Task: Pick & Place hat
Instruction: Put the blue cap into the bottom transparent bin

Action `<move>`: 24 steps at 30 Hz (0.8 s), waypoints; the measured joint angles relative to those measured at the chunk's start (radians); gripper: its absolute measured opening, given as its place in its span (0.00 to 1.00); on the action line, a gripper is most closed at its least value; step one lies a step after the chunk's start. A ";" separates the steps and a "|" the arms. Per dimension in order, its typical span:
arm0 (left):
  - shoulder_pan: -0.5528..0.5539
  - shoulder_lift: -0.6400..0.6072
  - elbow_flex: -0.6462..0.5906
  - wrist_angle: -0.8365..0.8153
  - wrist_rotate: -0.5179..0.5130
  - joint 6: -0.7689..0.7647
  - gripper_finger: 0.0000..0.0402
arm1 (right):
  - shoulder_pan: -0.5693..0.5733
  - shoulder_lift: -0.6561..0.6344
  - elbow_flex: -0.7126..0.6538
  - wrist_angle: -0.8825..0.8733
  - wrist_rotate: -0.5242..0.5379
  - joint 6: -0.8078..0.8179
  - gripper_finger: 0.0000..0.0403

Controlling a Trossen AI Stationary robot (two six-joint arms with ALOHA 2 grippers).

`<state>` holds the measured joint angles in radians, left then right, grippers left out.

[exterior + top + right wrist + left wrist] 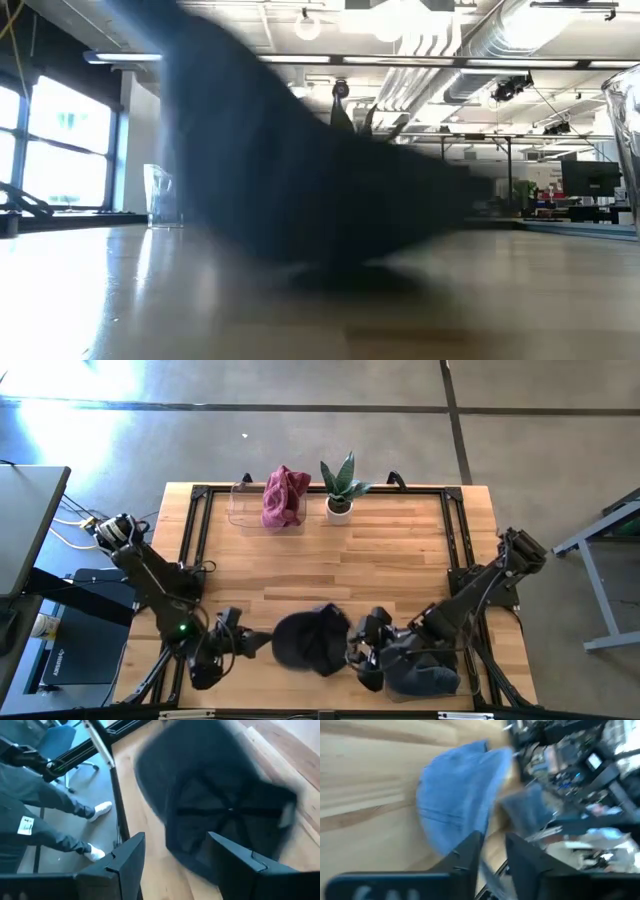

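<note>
A dark, soft cap (pixel 310 640) is in the air above the wooden table near its near edge, between my two grippers. It fills the low view as a dark blurred mass (pixel 300 170). My left gripper (pixel 262 643) is open just left of the cap, and in the left wrist view its open fingers (pixel 492 855) point at the cap (pixel 455 795). My right gripper (pixel 352 652) is open at the cap's right edge. In the right wrist view the cap (pixel 220 795) lies just ahead of the open fingers (pixel 175 865), seams showing. I see no touch.
A second dark grey cloth heap (pixel 425 672) lies under my right arm at the near right corner. A clear bin holding a red cloth (pixel 283 498) and a small potted plant (pixel 340 490) stand at the far edge. A person's legs (pixel 55 815) stand beside the table.
</note>
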<state>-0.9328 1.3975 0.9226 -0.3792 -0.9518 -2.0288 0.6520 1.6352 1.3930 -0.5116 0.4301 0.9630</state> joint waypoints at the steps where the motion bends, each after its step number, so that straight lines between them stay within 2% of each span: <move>1: -0.004 0.000 0.000 -0.013 0.017 -0.003 0.26 | -0.013 0.000 0.000 0.001 -0.011 0.000 0.51; 3: -0.004 -0.001 0.000 -0.044 0.085 -0.011 0.34 | -0.035 0.000 0.000 0.001 -0.032 -0.001 0.51; 6: 0.014 -0.025 0.000 -0.120 0.264 -0.003 0.42 | -0.057 0.000 0.000 0.007 -0.078 -0.001 0.51; 8: 0.044 -0.040 0.010 -0.125 0.399 0.075 0.44 | -0.059 0.000 0.000 0.008 -0.104 0.000 0.51; 10: 0.062 -0.041 0.046 -0.125 0.491 0.164 0.43 | -0.054 0.000 0.000 0.008 -0.115 0.000 0.51; 15: 0.020 0.001 0.154 -0.003 0.578 0.234 0.37 | -0.027 0.000 0.000 0.008 -0.100 -0.001 0.51; 20: -0.007 0.151 0.171 0.161 0.646 0.218 0.30 | -0.003 0.000 0.000 0.008 -0.010 -0.002 0.51; 24: -0.003 0.289 0.171 0.165 0.681 0.157 0.24 | -0.001 0.000 0.000 0.006 0.029 -0.003 0.51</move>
<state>-0.9359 1.6867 1.0935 -0.2138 -0.2710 -1.8719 0.6512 1.6352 1.3930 -0.5055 0.4588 0.9603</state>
